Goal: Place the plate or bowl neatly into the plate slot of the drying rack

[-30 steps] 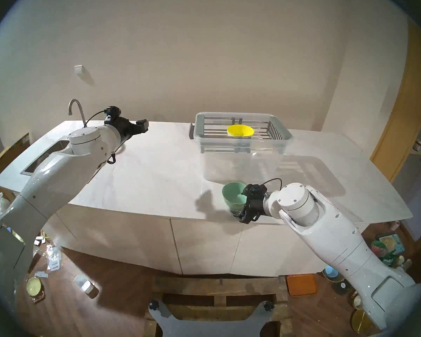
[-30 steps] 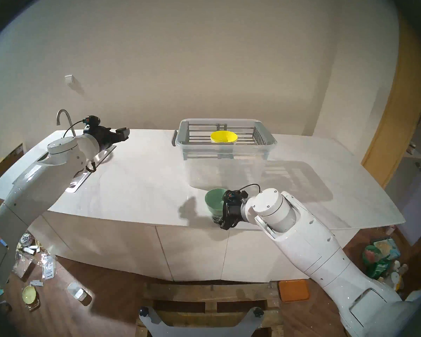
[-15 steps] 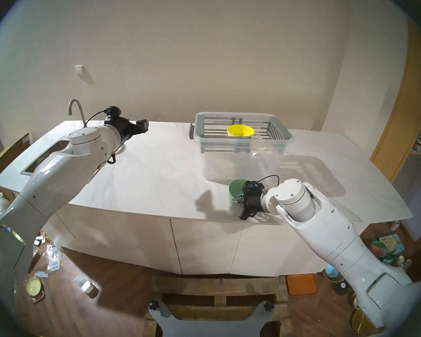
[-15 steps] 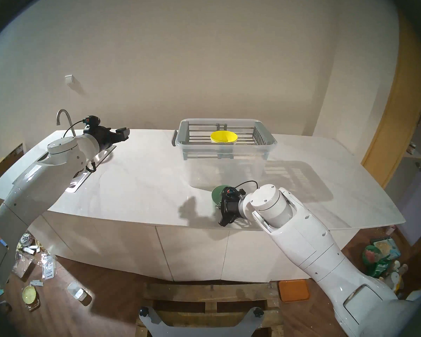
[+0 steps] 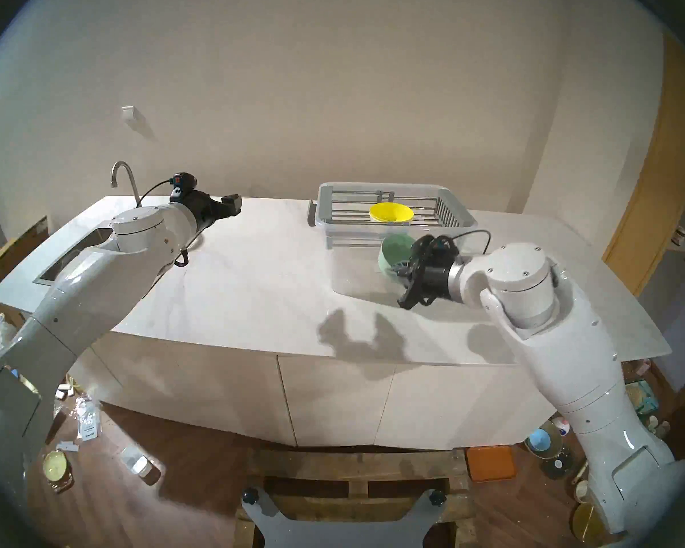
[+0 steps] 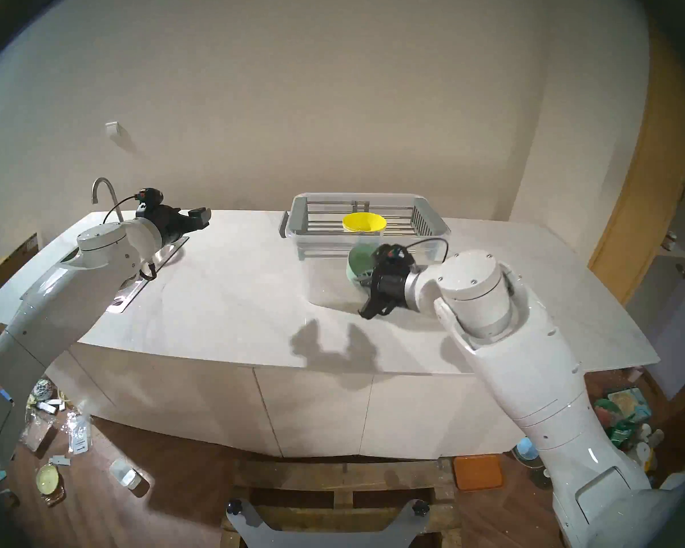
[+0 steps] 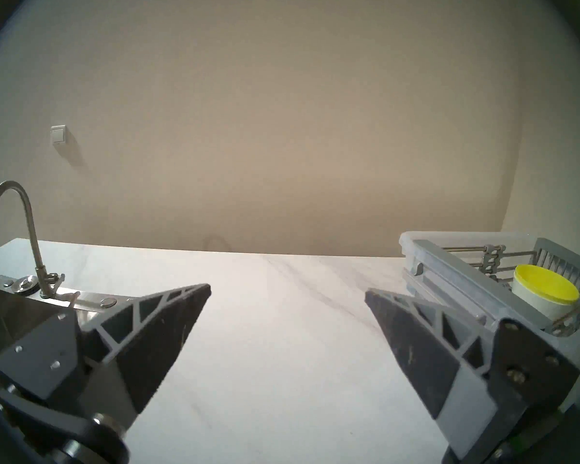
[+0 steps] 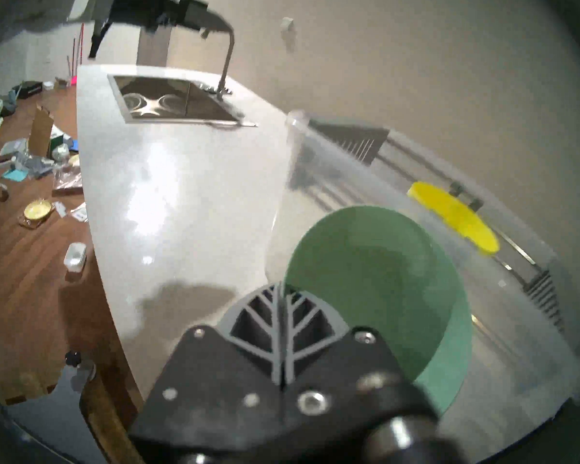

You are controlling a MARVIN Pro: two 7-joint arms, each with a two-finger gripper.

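Observation:
My right gripper [image 8: 283,290] is shut on the rim of a green bowl [image 5: 393,250] [image 8: 365,269]. It holds the bowl above the counter, tipped on its side, against the front of a clear tub [image 5: 352,276]. The grey drying rack [image 5: 324,205] [image 6: 298,216] lies across the tub's top. A yellow bowl [image 5: 391,212] [image 7: 546,285] stands upright on the steel rods of the plate slot [image 5: 349,212], near the rack's middle. Far to the left, above the counter beside the sink, my left gripper [image 7: 287,292] [image 5: 234,206] is open and holds nothing.
A sink [image 5: 72,254] with a curved tap [image 5: 125,179] is set into the counter's left end. A slatted grey basket [image 5: 447,215] forms the rack's right end. Boxes, dishes and packets litter the floor around the counter.
My right gripper shut on the green bowl's rim, lifted it off the counter's front edge and carried it up and back to the tub, tipping it over. The left arm stayed still.

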